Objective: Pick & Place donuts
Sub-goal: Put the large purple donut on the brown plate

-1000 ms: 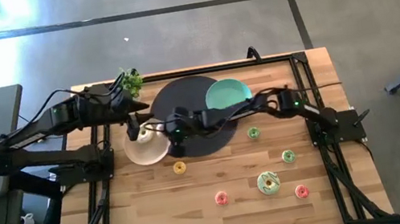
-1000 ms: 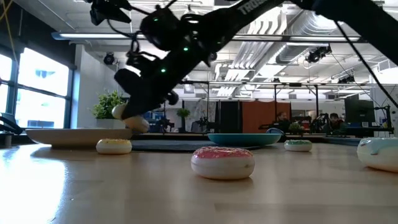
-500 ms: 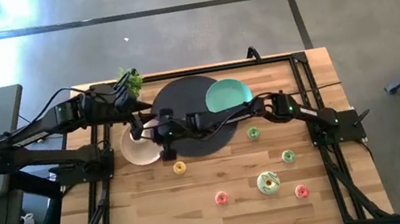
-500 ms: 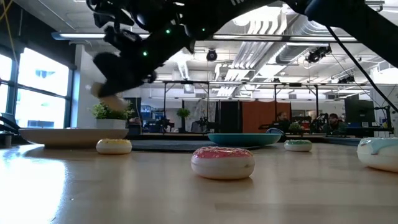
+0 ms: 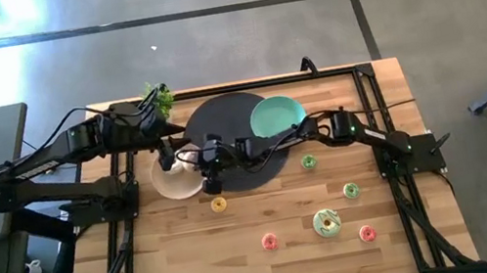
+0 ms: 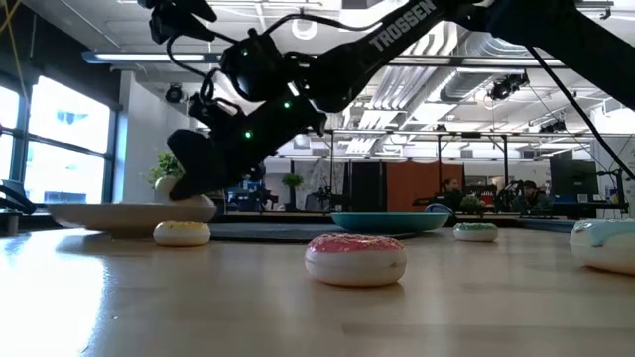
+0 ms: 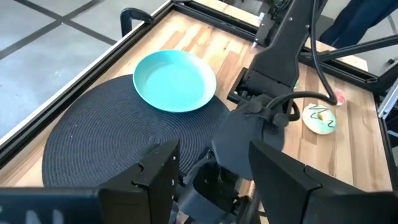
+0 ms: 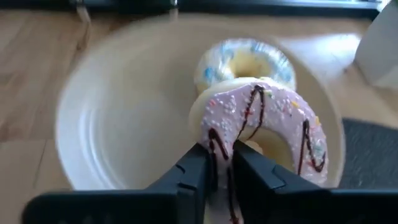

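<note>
My right gripper (image 5: 205, 162) reaches over the beige plate (image 5: 172, 181) and is shut on a pink-frosted donut (image 8: 261, 124) with dark drizzle. A cream donut with blue sprinkles (image 8: 245, 59) lies on the plate behind it. My left gripper (image 7: 214, 155) is open and empty above the plate's far side (image 5: 164, 152). Loose on the wood lie a tiny yellow donut (image 5: 218, 203), two green ones (image 5: 308, 161) (image 5: 351, 191), a large cream one (image 5: 326, 223), a red-orange one (image 5: 269, 241) and a pink one (image 5: 367, 233). My right gripper pinches the pink donut's ring between its two fingers (image 8: 198, 163) at the side nearest the wrist (image 8: 225, 140). The fingers slant down from the table's right. The donut stands tilted low over the plate, against the cream donut; whether it rests on the plate is hidden.
A teal plate (image 5: 277, 114) sits on the round dark mat (image 5: 229, 109). A small green plant (image 5: 159, 98) stands at the far edge beside my left arm. Black rails frame the tabletop. In the low view a pink donut (image 6: 355, 258) lies nearest.
My right gripper, still shut on the pink donut, has swung up and toward the table's left over the beige plate. It has then come back a little and down, so the donut is now low over the plate beside the cream donut.
</note>
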You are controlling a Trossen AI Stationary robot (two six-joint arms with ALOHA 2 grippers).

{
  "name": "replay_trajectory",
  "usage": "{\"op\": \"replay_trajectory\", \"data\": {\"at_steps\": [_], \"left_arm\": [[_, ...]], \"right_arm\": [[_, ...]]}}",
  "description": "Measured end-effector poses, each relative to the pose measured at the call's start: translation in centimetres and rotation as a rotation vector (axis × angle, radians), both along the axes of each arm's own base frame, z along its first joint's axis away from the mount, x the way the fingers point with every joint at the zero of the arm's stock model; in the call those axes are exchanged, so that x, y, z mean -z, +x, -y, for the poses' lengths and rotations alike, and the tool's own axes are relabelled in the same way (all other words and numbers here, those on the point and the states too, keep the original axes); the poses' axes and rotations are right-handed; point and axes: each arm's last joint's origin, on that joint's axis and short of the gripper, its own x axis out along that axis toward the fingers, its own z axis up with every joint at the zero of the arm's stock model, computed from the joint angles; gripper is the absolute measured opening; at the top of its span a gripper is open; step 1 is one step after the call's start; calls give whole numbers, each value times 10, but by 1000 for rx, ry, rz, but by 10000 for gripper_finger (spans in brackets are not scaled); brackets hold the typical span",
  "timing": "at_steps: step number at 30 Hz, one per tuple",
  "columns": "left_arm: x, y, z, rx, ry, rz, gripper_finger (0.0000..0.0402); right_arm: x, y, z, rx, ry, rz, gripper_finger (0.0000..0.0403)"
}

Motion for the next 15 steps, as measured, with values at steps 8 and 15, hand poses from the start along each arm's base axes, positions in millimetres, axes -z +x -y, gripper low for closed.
{"op": "replay_trajectory", "data": {"at_steps": [8,15], "left_arm": [[0,0,0,0,0,1,191],[0,0,0,0,0,1,191]], "right_arm": [[-1,-1,1,-6,-35,-57,160],[-20,3,-4,-27,-46,-146,177]]}}
